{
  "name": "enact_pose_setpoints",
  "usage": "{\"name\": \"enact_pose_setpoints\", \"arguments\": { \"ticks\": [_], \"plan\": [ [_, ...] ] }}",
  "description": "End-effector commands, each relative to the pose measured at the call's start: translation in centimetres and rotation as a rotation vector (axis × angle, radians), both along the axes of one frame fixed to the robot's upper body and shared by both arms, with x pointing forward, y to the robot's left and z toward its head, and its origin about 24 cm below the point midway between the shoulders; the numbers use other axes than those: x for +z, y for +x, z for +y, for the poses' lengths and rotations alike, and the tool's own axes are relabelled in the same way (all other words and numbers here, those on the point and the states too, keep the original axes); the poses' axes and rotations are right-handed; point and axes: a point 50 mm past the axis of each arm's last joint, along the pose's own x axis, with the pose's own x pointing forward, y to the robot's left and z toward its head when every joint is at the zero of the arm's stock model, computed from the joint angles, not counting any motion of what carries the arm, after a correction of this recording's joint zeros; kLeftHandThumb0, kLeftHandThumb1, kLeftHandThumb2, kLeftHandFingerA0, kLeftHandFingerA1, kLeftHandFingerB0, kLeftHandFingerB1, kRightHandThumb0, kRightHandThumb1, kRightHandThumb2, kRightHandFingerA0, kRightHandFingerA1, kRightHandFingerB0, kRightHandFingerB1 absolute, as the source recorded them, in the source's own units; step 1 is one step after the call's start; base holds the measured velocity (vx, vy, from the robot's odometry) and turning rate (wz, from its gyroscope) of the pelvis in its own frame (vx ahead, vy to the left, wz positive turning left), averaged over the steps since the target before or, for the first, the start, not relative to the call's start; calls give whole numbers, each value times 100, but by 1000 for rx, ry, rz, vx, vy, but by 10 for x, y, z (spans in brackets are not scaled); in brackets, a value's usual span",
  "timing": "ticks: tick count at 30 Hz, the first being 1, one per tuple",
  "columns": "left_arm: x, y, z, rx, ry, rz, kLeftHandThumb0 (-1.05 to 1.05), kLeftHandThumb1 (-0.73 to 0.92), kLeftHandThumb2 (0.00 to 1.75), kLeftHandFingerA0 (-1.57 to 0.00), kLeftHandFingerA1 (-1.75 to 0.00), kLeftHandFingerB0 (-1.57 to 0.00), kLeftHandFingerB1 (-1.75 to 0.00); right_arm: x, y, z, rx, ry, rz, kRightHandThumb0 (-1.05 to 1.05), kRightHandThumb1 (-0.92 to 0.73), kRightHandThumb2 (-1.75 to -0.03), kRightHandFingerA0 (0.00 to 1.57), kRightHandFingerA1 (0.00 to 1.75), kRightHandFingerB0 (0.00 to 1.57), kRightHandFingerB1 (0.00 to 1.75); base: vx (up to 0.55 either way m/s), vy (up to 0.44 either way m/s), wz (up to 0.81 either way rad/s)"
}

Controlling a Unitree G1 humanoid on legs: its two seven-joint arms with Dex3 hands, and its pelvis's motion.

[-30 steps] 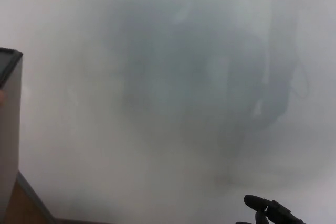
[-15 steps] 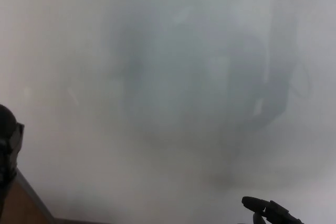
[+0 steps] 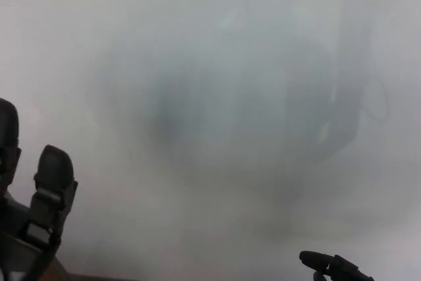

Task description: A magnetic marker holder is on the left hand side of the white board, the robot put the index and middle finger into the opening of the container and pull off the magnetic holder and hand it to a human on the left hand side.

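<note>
The whiteboard (image 3: 217,97) fills the head view, carrying a dim grey reflection. My left hand (image 3: 29,208) rises in the lower left corner in front of the board. Two of its black fingers (image 3: 54,179) point upward and stand apart, with nothing between them. The magnetic marker holder does not show anywhere in this view. Only a small black part of my right hand (image 3: 332,266) pokes in at the bottom right edge, too little to tell how it is set.
A sliver of brown surface (image 3: 56,273) shows at the bottom left below the board's lower edge. No person is in view.
The holder, at the left edge one second ago, has left the view. My left hand has come up into the lower left corner. The right hand has barely moved.
</note>
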Motion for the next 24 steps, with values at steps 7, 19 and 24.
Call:
{"name": "enact_pose_setpoints", "arguments": {
  "ticks": [7,19,24],
  "plan": [
    [-136,-17,2,108,804,546,-84,50,84,-17,-45,-8,-36,-2,-10,-7,-20,-4,-2,-59,-79,-63,70,60,63,52,0,0,0],
    [-190,-53,12,149,1217,799,-85,46,84,-28,-48,-14,-38,-8,-22,-6,-43,30,32,-57,-78,-63,73,59,66,51,0,0,0],
    [-197,-66,10,141,1269,829,-81,46,83,-26,-48,-16,-39,-12,-35,-6,-46,28,54,-58,-79,-64,72,58,64,51,0,0,0]
  ]
}}
